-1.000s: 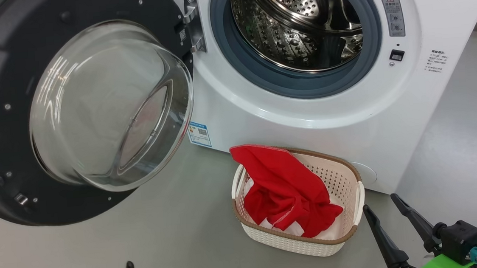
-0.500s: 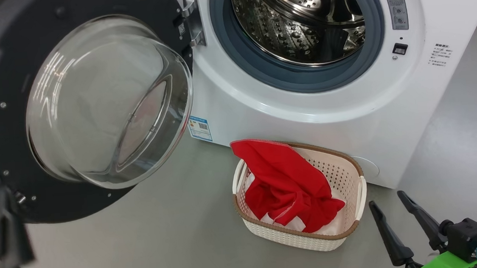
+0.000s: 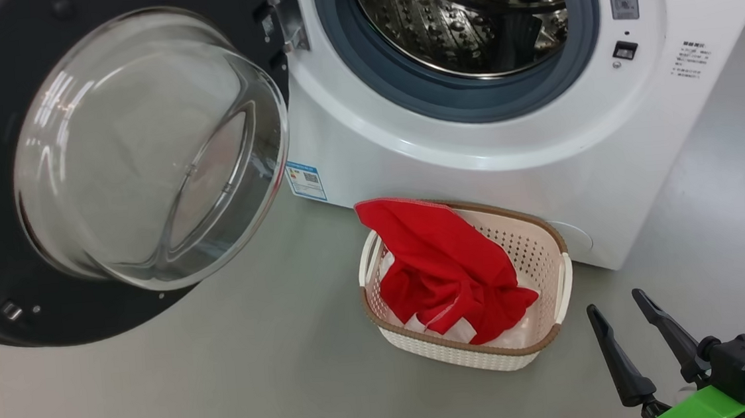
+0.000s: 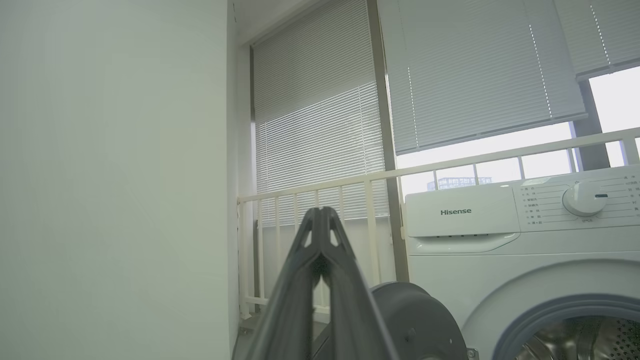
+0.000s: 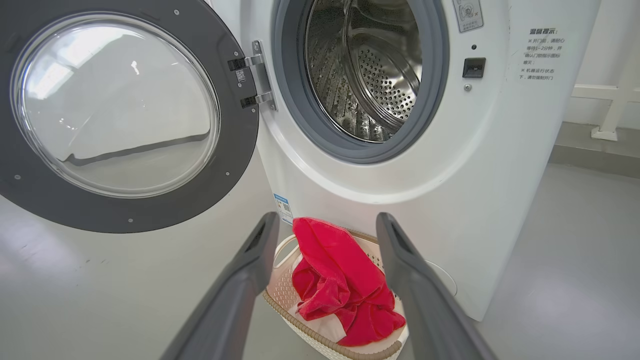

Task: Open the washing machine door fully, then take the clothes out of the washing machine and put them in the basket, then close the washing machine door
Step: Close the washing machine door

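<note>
Near: right gripper (image 3: pixel 615 303), fingers spread wide and empty, low before the washing machine (image 3: pixel 477 181), off its label-side corner. The left gripper (image 4: pixel 320 212), fingers pressed together on nothing, points up toward the washing machine's control panel from the hinge side. The basket (image 3: pixel 464 354) sits just in front of the washing machine, below its opening; the clothes (image 3: pixel 443 263) lie inside, one fold over the rim. The washing machine door (image 3: pixel 141 147) stands wide open. Drum (image 3: pixel 457 23): bare steel.

Red clothes (image 3: pixel 446 263) in the cream basket (image 3: pixel 521 244) beside the white washing machine (image 3: pixel 475 161), its black-rimmed door (image 3: pixel 141 147) wide open.
</note>
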### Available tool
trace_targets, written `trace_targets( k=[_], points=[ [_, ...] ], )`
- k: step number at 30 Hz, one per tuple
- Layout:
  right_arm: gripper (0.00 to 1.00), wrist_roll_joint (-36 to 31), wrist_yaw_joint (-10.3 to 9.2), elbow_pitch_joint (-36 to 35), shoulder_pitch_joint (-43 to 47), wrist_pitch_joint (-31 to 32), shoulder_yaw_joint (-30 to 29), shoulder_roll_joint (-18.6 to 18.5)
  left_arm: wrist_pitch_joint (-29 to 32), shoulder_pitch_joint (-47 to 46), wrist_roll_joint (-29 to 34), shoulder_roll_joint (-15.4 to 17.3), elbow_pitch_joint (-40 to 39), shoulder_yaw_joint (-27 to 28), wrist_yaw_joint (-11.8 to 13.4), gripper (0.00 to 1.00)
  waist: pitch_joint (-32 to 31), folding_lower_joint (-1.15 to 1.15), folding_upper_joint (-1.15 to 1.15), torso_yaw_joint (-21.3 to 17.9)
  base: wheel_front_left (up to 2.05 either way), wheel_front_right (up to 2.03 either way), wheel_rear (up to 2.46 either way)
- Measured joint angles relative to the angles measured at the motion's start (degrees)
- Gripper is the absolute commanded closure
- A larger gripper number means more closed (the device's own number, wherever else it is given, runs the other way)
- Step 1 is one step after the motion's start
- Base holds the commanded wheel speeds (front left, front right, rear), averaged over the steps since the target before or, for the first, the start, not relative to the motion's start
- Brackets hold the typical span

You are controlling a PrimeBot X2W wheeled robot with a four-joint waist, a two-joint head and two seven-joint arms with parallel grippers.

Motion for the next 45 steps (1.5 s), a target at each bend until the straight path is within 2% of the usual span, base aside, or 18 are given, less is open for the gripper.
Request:
trace_targets(
  k=[5,10,14,19,23,29,38,45],
  points=[
    [0.00,0.00,0.00,-0.12,-0.22,0.00,-0.16,-0.38,0.01,-4.58,-3.87,4.87,10.82,-1.24,0.00,1.00,1.40,0.00,0.00,-0.85,0.00,0.00,0.00],
    [0.00,-0.08,0.00,-0.16,-0.30,0.00,-0.25,-0.55,0.78,-9.81,-10.31,7.86,23.36,-2.83,0.00,1.00,2.56,0.00,0.00,-1.25,0.00,0.00,0.00],
    [0.00,-0.08,0.00,-0.21,-1.22,0.00,-0.21,-0.58,3.97,-13.07,-16.93,10.09,31.79,-4.86,-0.01,1.00,3.20,0.00,0.00,-1.34,0.00,0.00,0.00],
    [0.00,-0.08,0.00,-0.21,-1.29,0.00,-0.11,-0.74,12.72,-15.57,-27.95,11.03,38.16,-6.90,-0.01,1.00,3.96,0.00,0.00,-1.22,0.00,0.00,0.00],
    [0.00,-0.08,0.00,-0.21,-1.41,0.00,-0.08,-1.10,19.25,-16.83,-34.75,11.37,41.14,-7.54,-0.01,1.00,4.70,0.00,0.00,-1.04,0.00,0.00,0.00],
    [0.00,-0.09,0.00,-0.22,-2.30,0.00,0.08,-1.22,29.07,-16.84,-41.38,12.77,43.11,-9.40,-0.01,1.00,5.32,0.00,0.00,-1.07,0.00,0.00,0.00],
    [0.00,-0.09,0.00,-0.23,-2.28,0.00,0.16,-1.24,36.42,-14.79,-46.56,13.10,42.66,-11.23,-0.01,1.00,5.52,0.00,0.00,-1.41,0.00,0.00,0.00],
    [0.00,-0.45,0.00,-0.24,-2.29,0.00,0.12,-1.24,39.11,-12.94,-49.19,14.61,40.17,-12.63,0.07,1.00,5.87,0.00,0.00,-1.61,0.00,0.00,0.00]
  ],
)
